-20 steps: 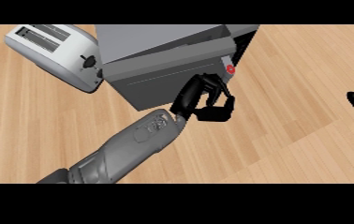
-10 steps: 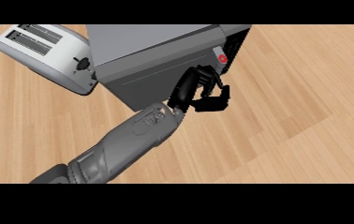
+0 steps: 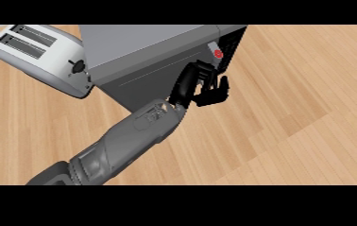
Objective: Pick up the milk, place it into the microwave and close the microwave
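Resting against the microwave's front, left hand with fingers curled and thumb out to the side, nothing held between them. Knuckles touching the dark door at its right end, just below the red-marked end of its handle. Grey forearm running down and left from the wrist to the view's lower left corner. Behind the hand, the microwave with its pale grey top, door lying close to flush with the body. Milk not visible anywhere; cannot tell whether inside. Left of the microwave, just beside it, a white toaster on the wooden counter.
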Motion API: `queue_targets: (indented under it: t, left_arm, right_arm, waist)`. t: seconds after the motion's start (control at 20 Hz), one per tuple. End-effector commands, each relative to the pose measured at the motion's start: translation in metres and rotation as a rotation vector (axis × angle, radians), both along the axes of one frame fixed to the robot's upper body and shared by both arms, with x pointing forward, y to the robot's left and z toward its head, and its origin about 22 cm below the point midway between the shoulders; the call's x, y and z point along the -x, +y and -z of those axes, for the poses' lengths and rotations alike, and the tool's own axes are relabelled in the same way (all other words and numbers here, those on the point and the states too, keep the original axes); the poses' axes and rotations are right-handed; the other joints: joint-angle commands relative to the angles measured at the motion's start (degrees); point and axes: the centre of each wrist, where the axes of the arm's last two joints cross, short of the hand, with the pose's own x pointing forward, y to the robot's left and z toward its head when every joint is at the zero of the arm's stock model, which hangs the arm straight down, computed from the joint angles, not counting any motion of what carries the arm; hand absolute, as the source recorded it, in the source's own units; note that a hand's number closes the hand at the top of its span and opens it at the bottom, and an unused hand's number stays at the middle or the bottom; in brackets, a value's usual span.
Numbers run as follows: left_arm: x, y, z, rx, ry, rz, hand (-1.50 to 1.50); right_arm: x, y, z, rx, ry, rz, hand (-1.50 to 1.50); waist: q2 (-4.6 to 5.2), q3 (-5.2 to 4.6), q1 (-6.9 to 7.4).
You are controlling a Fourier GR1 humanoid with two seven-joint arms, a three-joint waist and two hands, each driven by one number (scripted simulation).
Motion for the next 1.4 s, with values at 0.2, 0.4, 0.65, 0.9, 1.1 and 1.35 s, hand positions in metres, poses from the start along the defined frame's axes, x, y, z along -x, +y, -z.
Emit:
queue_targets:
  t: [0.2, 0.4, 0.65, 0.9, 1.1, 1.35]
  left_arm:
    - [-0.001, -0.038, -0.037, 0.028, -0.102, 0.105, 1.50]
    - [0.000, -0.038, -0.035, 0.028, -0.107, 0.092, 1.50]
    - [-0.018, -0.014, -0.019, 0.067, 0.015, -0.231, 1.50]
    - [-0.021, -0.011, -0.013, 0.052, 0.020, -0.216, 1.50]
    - [-0.026, 0.003, -0.002, 0.008, 0.028, -0.213, 1.50]
    - [-0.032, 0.023, 0.005, -0.014, 0.048, -0.186, 1.50]
  right_arm:
    - [-0.005, -0.005, -0.010, 0.000, -0.008, -0.013, -1.50]
    - [-0.006, -0.006, -0.011, -0.017, 0.001, -0.031, -1.50]
    - [-0.005, -0.013, -0.017, -0.025, -0.005, -0.005, -1.50]
    - [-0.003, -0.022, -0.025, -0.016, -0.019, 0.042, -1.50]
    - [0.001, -0.028, -0.033, -0.021, -0.042, 0.083, -1.50]
    - [0.006, -0.028, -0.037, -0.032, -0.051, 0.089, -1.50]
  waist:
    - [0.31, 0.02, -1.17]
    - [0.25, 0.11, -1.85]
    - [-0.37, -0.01, 1.89]
    - [-0.19, -0.05, 3.96]
    - [-0.25, -0.14, 5.39]
    - [0.09, -0.23, 7.00]
